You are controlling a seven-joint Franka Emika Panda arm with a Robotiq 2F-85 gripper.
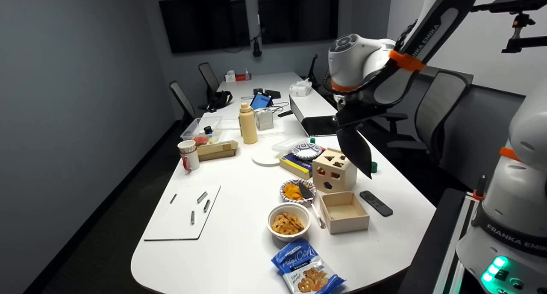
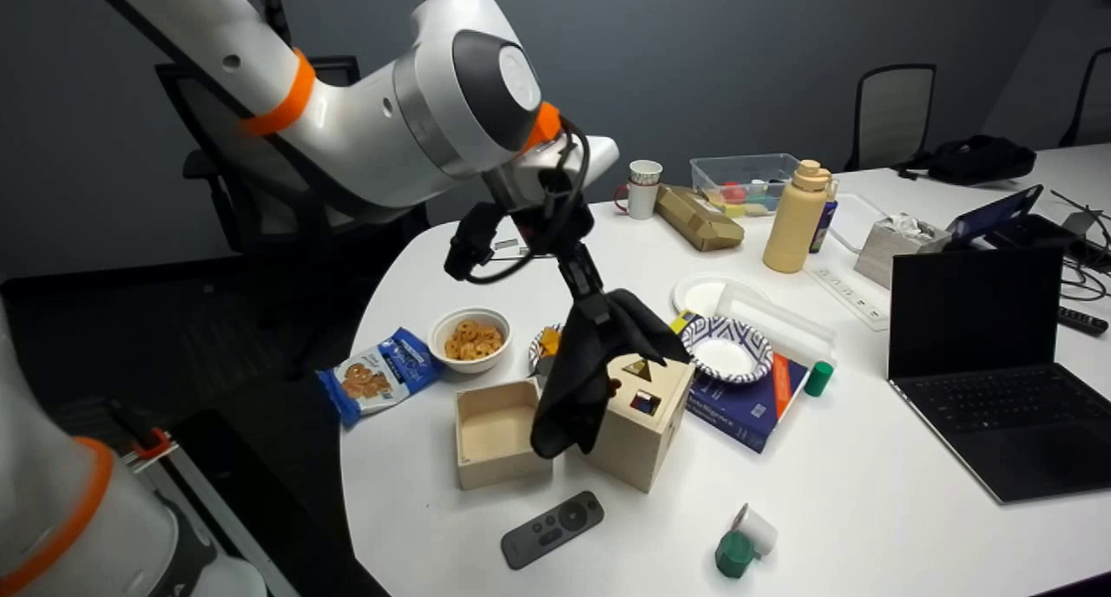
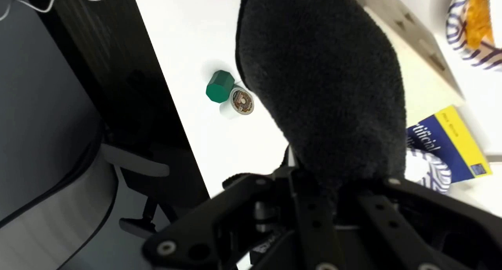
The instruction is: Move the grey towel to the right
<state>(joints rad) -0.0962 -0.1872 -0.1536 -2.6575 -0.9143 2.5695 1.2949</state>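
The dark grey towel (image 1: 357,151) hangs from my gripper in the air, in folds. In an exterior view (image 2: 573,389) it hangs in front of the wooden shape box and covers part of it. My gripper (image 2: 595,307) is shut on the towel's upper part, and loose ends drape on both sides. In the wrist view the towel (image 3: 325,85) fills the middle and hides much of the table. The fingers (image 3: 331,185) pinch its near end, and their tips are partly hidden by the cloth.
Around the towel are the wooden shape box (image 1: 334,174), an open wooden tray (image 2: 503,467), a remote (image 2: 553,529), a patterned bowl (image 2: 727,350) on a blue book (image 2: 738,410), green and white pieces (image 2: 735,554) and a laptop (image 2: 972,319). A bowl of pretzels (image 1: 289,221) stands nearer the table's end.
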